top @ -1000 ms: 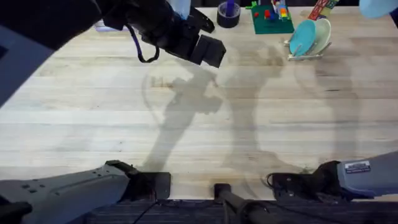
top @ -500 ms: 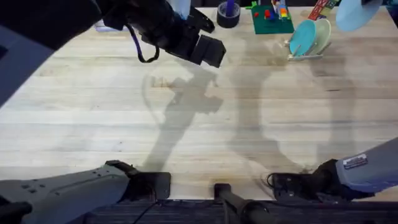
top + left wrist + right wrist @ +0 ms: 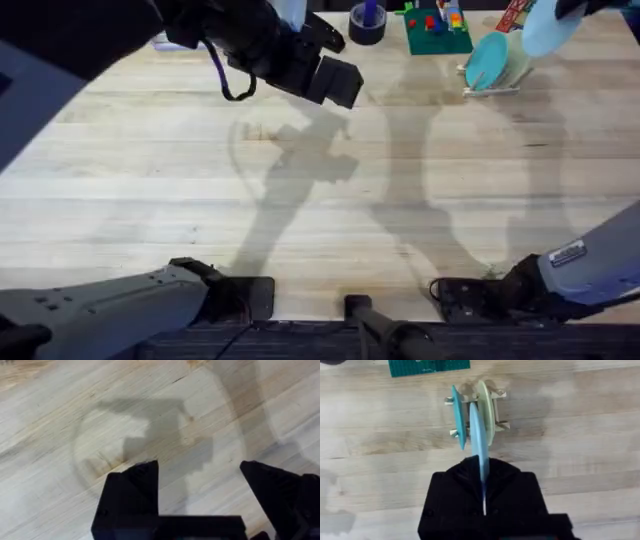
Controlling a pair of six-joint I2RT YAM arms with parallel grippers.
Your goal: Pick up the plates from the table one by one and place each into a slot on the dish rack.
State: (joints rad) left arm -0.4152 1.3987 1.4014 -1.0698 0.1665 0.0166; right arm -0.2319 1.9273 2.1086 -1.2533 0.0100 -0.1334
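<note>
My right claw (image 3: pixel 484 491) is clamped on the pale blue plate (image 3: pixel 479 440), gripping its rim so the plate stands edge-on, vertical, running out ahead of the fingers. I judge this hold deliberate: a plate carried on edge can drop straight between uprights, where a flat one could not.

In the right wrist view the plate's far edge lies over the dish rack (image 3: pixel 496 395), between the teal plate (image 3: pixel 458 416) and the cream plate (image 3: pixel 487 407) already standing in it. From this angle I cannot tell whether it has entered a slot or hangs above one. Overhead, the plate sits at the far right corner, just above the rack (image 3: pixel 492 88), so I read it as not yet seated.

Next move calls for lining the edge with the free gap and lowering without knocking the neighbours; the rack is light and could shift.

My left claw (image 3: pixel 200 492) hangs over bare worktop (image 3: pixel 50 435), fingers apart, holding nothing.

Beyond the rack: a green board with small coloured pieces (image 3: pixel 437 28), and a dark tape roll (image 3: pixel 367 24).
</note>
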